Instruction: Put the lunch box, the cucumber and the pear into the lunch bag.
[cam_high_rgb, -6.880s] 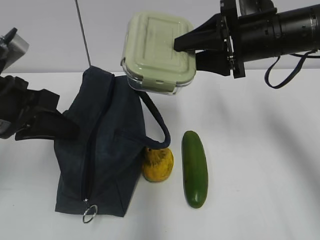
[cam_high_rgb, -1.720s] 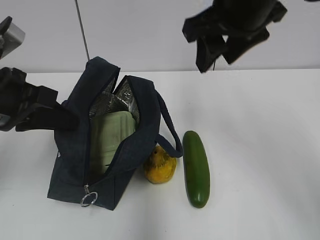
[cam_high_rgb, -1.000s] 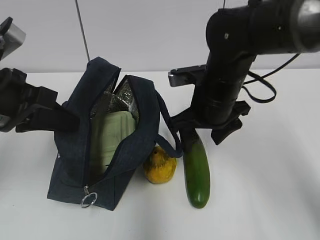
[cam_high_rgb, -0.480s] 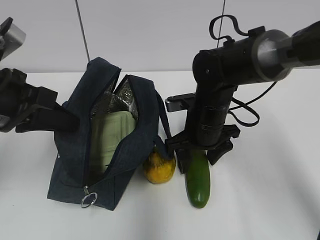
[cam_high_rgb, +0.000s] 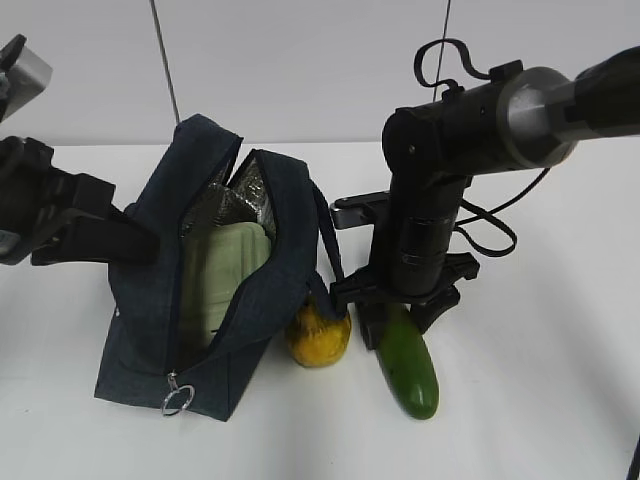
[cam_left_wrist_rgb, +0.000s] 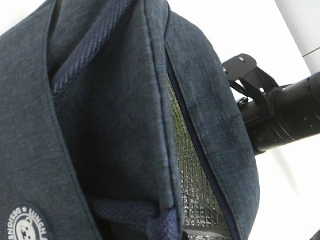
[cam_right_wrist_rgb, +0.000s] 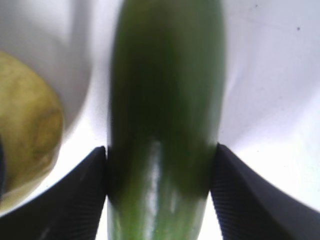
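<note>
The navy lunch bag (cam_high_rgb: 150, 310) stands open at the left, and its silvery lining (cam_left_wrist_rgb: 192, 175) shows. The sage-lidded lunch box (cam_high_rgb: 225, 270) lies inside it. My left gripper (cam_high_rgb: 125, 240) grips the bag's left wall, with its fingertips buried in fabric (cam_left_wrist_rgb: 100, 125). The yellow pear (cam_high_rgb: 318, 338) sits on the table against the bag's right side. My right gripper (cam_high_rgb: 400, 315) points down and is closing on the far half of the dark green cucumber (cam_high_rgb: 410, 370), which lies on the table beside the pear. In the right wrist view both fingers (cam_right_wrist_rgb: 75, 200) are at the cucumber's (cam_right_wrist_rgb: 162, 125) sides, with the pear (cam_right_wrist_rgb: 27, 130) at the left.
The bag's loop handle (cam_high_rgb: 330, 250) hangs over the pear, close to my right arm (cam_high_rgb: 430, 200). A metal ring pull (cam_high_rgb: 176, 399) hangs at the bag's near end. White tabletop (cam_high_rgb: 540, 380) lies to the right and in front.
The lunch box went from my right gripper into the bag. The right gripper then came down and is now closing on the cucumber. The cucumber's near end has swung right.
</note>
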